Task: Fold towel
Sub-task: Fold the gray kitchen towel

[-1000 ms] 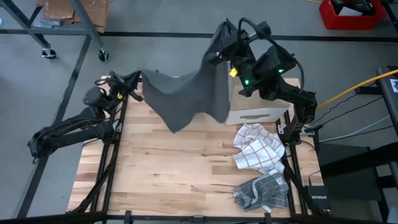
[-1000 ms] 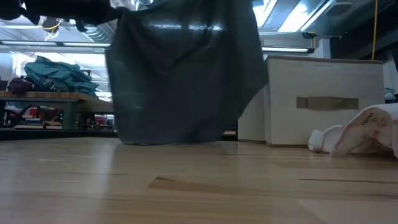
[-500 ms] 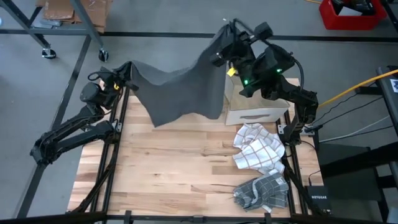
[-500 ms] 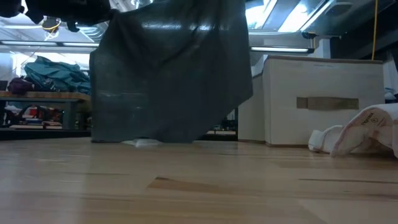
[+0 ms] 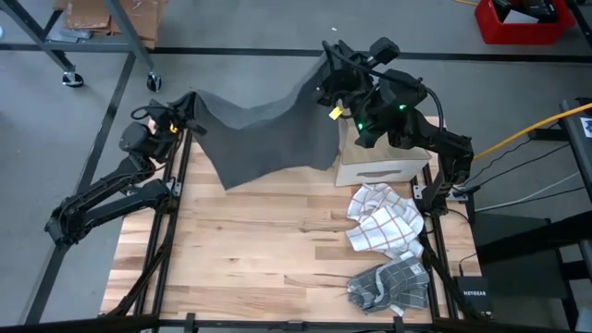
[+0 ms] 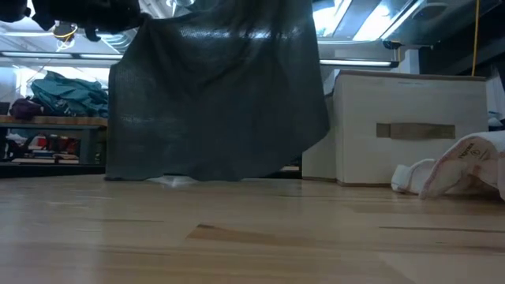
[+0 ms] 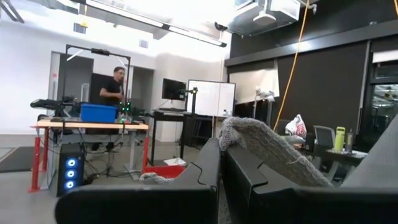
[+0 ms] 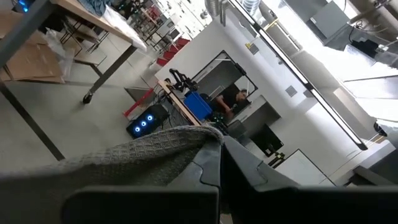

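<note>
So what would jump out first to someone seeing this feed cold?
The dark grey towel held up and stretched over the table's far edge, pinched shut by the left gripper and the right gripper. Then the white box at far right, with the checked cloths in front of it.

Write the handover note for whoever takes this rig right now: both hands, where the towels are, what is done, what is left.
Left hand: shut on one top corner of the dark grey towel, at the table's far left edge.
Right hand: shut on the other top corner, raised above the white box.
The towel hangs spread between the two hands; in the low view its bottom edge sits about at the tabletop, contact unclear.
On the right side of the table: a crumpled red-checked cloth and a grey checked cloth.
Done: towel picked up and spread.
Left: lay it flat, then fold it. No fold made yet.
</note>
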